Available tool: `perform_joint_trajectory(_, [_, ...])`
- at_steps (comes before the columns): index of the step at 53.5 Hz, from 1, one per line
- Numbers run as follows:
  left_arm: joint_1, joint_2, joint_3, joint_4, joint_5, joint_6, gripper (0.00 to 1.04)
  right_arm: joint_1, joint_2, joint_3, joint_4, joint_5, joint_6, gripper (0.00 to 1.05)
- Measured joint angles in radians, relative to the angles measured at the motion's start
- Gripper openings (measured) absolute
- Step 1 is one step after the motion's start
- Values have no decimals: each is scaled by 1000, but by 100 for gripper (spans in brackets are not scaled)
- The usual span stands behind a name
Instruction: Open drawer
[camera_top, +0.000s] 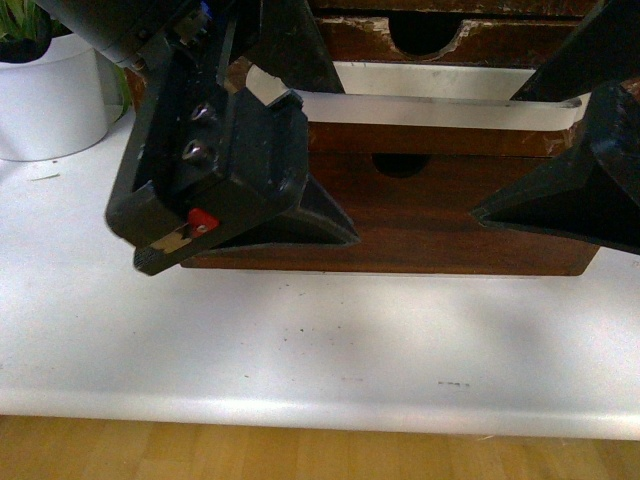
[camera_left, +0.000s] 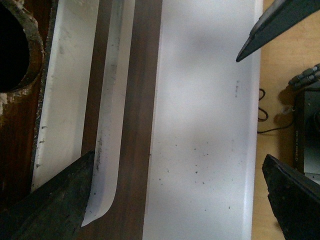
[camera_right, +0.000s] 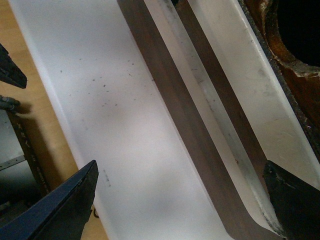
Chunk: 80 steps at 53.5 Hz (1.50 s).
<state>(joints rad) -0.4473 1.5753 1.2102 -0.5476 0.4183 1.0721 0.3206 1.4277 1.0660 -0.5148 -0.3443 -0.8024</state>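
The drawer (camera_top: 440, 215) sits at the bottom of a dark wooden chest on the white table (camera_top: 320, 340), directly ahead of the robot. Its white handle stands forward of the notched wooden front. The pale strip below the half-round notch (camera_top: 400, 165) is part of this handle. With no opening in view I judge the drawer to be still shut, though the pictures do not show how deep it runs.

The left gripper (camera_left: 179, 156) has its jaws wide apart and straddles the handle near its left end. One finger (camera_left: 55, 200) is on the chest side and the other (camera_left: 295, 200) is over the table. The right gripper (camera_right: 180, 165) is also spread wide and straddles the handle near the right end in the same way. Neither is clamped on anything. The inner fingers lie close against the handle, but I cannot tell whether they are actually touching it.

What seems left is to take hold of the handle and pull the drawer open toward the table edge.
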Motion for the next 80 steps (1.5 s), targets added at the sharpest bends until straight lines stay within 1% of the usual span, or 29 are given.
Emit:
perform_joint_trajectory(12, [-16,-35,-7,-94,7,58,98,7,-34,-11,-69,-48,-24,96])
perform_joint_trajectory(23, [-33,-93,-34,-201,19,130,98,35,-76,-41,-131,-78,-51,96])
perform_joint_trajectory(33, [-35,-112,-45,-230,28,155,98,48,-101,-54,-145,-85,-66,96])
perform_joint_trajectory(40, [-34,-116,-59,-187,39,147,98,45,-108,-63,-112,-88,-60,96])
perform_joint_trajectory(50, [-32,-140,-76,-86,125,77,98,21,-135,-75,-51,-121,-18,96])
perform_joint_trajectory(59, [-19,-191,-76,-23,168,8,98,-10,-206,-90,-19,-132,12,96])
perform_joint_trajectory(67, [2,-230,-100,42,183,-38,98,-31,-261,-115,22,-132,35,96])
perform_joint_trajectory(76, [30,-285,-170,190,182,-132,98,-68,-338,-161,113,-119,94,96])
perform_joint_trajectory(80, [43,-312,-209,262,165,-179,98,-84,-369,-180,157,-106,126,96])
